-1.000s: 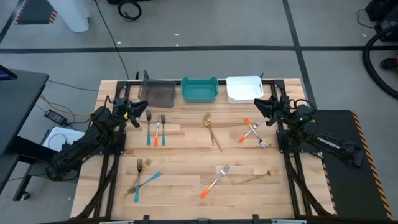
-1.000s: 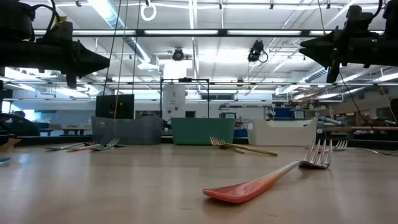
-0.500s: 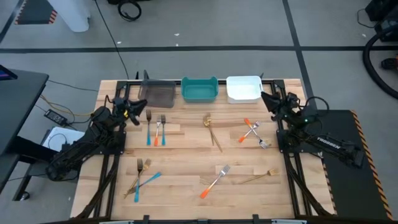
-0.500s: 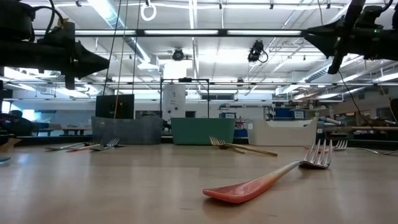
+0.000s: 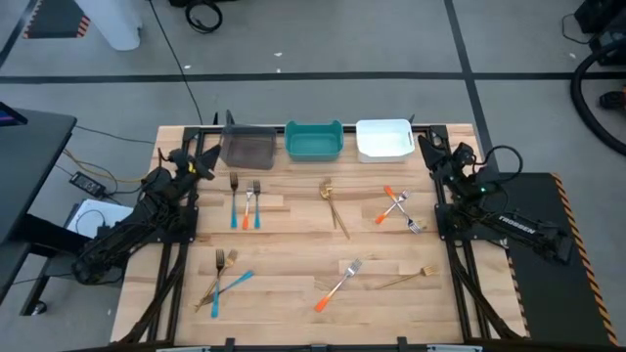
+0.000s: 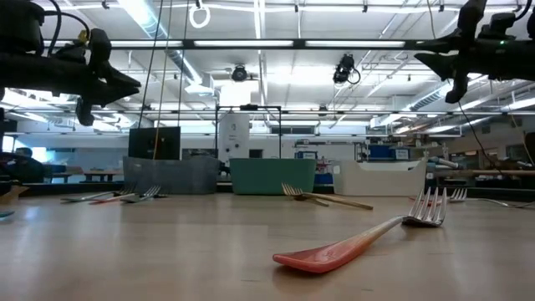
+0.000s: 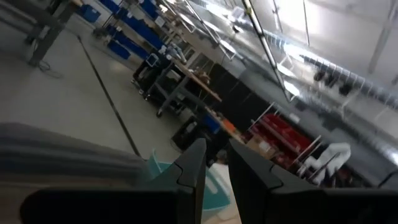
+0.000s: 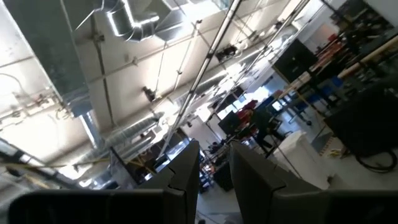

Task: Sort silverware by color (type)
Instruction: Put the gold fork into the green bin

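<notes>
Two dark grippers hung clear of the wooden slat table [image 5: 293, 244], each at an outer far corner. The left gripper [image 5: 207, 156] sat just beside the grey rectangular bin [image 5: 246, 148], its fingers [image 7: 194, 163] parted by a narrow gap with nothing between them. The right gripper [image 5: 424, 144] hung by the white rectangular bin [image 5: 383, 139], its fingers [image 8: 188, 163] likewise a little apart and empty, pointed up toward the ceiling.

Between those bins stood the teal rectangular bin [image 5: 313, 141], all three lined along the far edge. The silverware lay scattered and untouched. A blue-handled fork [image 5: 235, 200] and an orange-handled fork [image 5: 256, 203] lay side by side near the left arm. A gold utensil [image 5: 335, 206] lay at mid-table. Two crossed orange-handled forks [image 5: 397, 208] lay near the right arm. Toward the near edge lay a gold fork [image 5: 217, 272] crossed by a blue-handled utensil [image 5: 227, 289], an orange-handled silver-headed fork [image 5: 337, 285], and a gold fork [image 5: 403, 279]. Wide bare wood stayed open between these groups.
</notes>
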Controlling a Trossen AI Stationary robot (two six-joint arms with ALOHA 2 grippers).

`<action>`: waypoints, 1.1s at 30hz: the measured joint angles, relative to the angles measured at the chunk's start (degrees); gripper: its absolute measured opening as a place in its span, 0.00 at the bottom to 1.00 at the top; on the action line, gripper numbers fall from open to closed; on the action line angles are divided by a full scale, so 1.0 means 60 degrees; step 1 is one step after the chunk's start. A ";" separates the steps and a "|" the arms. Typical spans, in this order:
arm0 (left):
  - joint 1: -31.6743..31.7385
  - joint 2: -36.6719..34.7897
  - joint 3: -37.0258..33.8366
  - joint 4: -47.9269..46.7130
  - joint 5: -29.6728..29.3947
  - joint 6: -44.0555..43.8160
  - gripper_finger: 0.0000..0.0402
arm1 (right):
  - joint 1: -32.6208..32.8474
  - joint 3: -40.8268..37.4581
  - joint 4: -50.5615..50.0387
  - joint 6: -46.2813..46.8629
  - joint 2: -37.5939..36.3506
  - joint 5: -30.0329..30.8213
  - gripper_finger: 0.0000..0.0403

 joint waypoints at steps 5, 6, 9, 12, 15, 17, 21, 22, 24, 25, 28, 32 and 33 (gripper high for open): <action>0.0001 0.0000 0.0000 -0.0028 0.0094 0.0677 0.18 | 0.0000 0.0004 0.0001 -0.0006 0.0000 0.0040 0.24; 0.0001 0.0000 0.0000 -0.0031 0.0094 0.0789 0.18 | 0.0000 0.0004 -0.0001 -0.0061 0.0000 0.0040 0.24; 0.0001 0.0000 0.0000 -0.0029 0.0094 0.0903 0.18 | -0.0004 0.0002 -0.0138 -0.0704 0.0000 0.0032 0.24; 0.0001 0.0000 0.0000 -0.0017 0.0104 0.1780 0.18 | -0.0002 0.0004 -0.0467 -0.1436 0.0000 -0.0358 0.24; 0.0001 0.0000 0.0000 0.0137 0.0118 0.2395 0.18 | 0.0000 0.0004 -0.0556 -0.1735 0.0058 -0.0347 0.24; 0.0001 0.0000 0.0001 0.0634 0.0126 0.2430 0.19 | 0.0000 0.0004 -0.0276 -0.1676 0.0073 -0.0193 0.24; 0.0001 0.0049 0.0504 0.0978 0.0228 0.3002 0.22 | 0.0000 0.0141 0.0352 -0.1765 0.0073 0.0058 0.24; 0.0001 0.0094 0.0755 0.1065 0.0221 0.3165 0.23 | 0.0000 0.0278 0.0376 -0.1762 0.0073 0.0247 0.24; 0.0001 0.0320 0.1292 0.1079 0.0078 0.3352 0.24 | 0.0000 0.0600 0.0403 -0.1759 0.0083 0.0537 0.24; 0.0001 0.0510 0.1571 0.0951 -0.0004 0.3358 0.24 | -0.0003 0.0799 0.0404 -0.1759 0.0138 0.0572 0.24; 0.0005 0.1231 0.2532 0.0669 -0.0034 0.3546 0.24 | 0.0000 0.1547 0.0403 -0.1991 0.0457 0.0579 0.24; 0.0005 0.2551 0.4104 -0.1112 -0.0030 0.4091 0.24 | 0.0000 0.2839 0.0101 -0.2929 0.1333 0.0582 0.24; 0.0005 0.2911 0.4503 -0.1707 -0.0030 0.4221 0.25 | 0.0000 0.3214 -0.0109 -0.3185 0.1622 0.0576 0.24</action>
